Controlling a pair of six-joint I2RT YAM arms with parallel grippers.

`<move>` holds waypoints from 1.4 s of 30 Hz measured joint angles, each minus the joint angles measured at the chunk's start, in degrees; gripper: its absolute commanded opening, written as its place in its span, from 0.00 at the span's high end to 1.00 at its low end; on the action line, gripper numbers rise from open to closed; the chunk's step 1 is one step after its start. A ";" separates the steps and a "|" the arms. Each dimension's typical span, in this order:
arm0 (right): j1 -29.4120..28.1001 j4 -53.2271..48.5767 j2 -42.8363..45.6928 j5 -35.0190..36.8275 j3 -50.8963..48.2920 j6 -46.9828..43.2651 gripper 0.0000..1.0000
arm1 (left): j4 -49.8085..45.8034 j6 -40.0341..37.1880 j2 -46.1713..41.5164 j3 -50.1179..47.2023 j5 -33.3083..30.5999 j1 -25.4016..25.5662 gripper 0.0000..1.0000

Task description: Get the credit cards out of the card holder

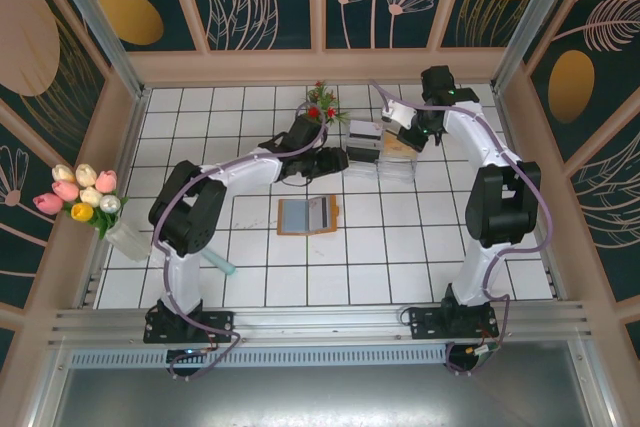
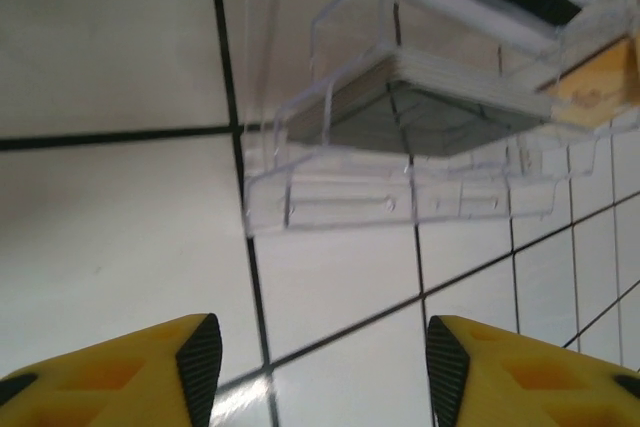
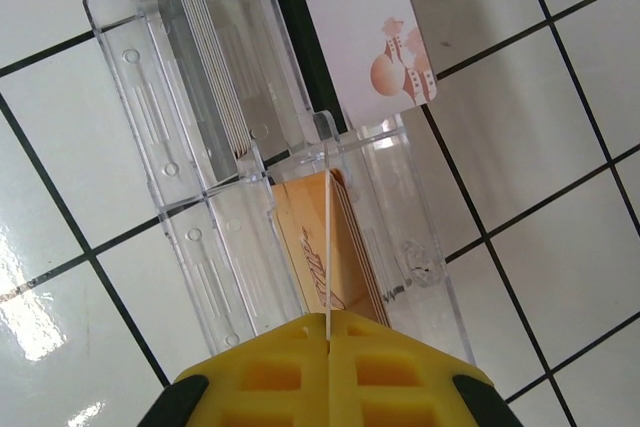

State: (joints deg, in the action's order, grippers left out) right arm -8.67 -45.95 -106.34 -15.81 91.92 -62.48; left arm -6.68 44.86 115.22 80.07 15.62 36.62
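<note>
The card holder (image 1: 307, 215) lies open on the tiled floor at the centre, orange-brown at its rim and blue-grey inside. At this size I cannot tell the credit cards apart from that inside. My left gripper (image 1: 340, 160) (image 2: 322, 357) is open over bare tiles, just short of the clear tray (image 1: 381, 154) (image 2: 400, 197). My right gripper (image 1: 405, 117) (image 3: 328, 319) is shut on a thin pale card (image 3: 328, 247) seen edge-on. It holds that card above the tray compartment (image 3: 430, 237) that contains orange-tan cards (image 3: 300, 237).
The tray's other compartment holds a stack of pale cards (image 3: 205, 47) (image 2: 440, 87). A white picture card (image 3: 365, 27) stands in the back of the tray. A red flower sprig (image 1: 322, 107) stands behind it. A tulip vase (image 1: 85, 197) and a teal stick (image 1: 222, 265) are at the left.
</note>
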 measured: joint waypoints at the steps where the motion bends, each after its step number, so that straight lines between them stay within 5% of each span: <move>1: 0.00 0.35 0.17 -0.42 -0.61 -0.04 1.00 | -0.24 0.02 0.98 1.38 -0.48 0.00 0.49; 12: 0.00 2.12 5.97 -2.91 -3.28 0.00 1.00 | -3.04 0.42 10.27 12.50 -3.06 0.11 0.77; 27: 0.00 3.17 7.54 -3.80 -4.98 0.02 1.00 | -0.81 0.33 10.40 11.08 -1.73 0.09 0.79; 42: -1.88 3.54 6.73 -2.23 -4.66 0.39 1.00 | -4.35 -2.86 10.40 12.96 -6.95 0.02 0.79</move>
State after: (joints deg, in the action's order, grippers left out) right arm -10.55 -42.41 -99.61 -18.04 87.26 -62.08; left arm -11.03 42.00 125.62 93.03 8.67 36.64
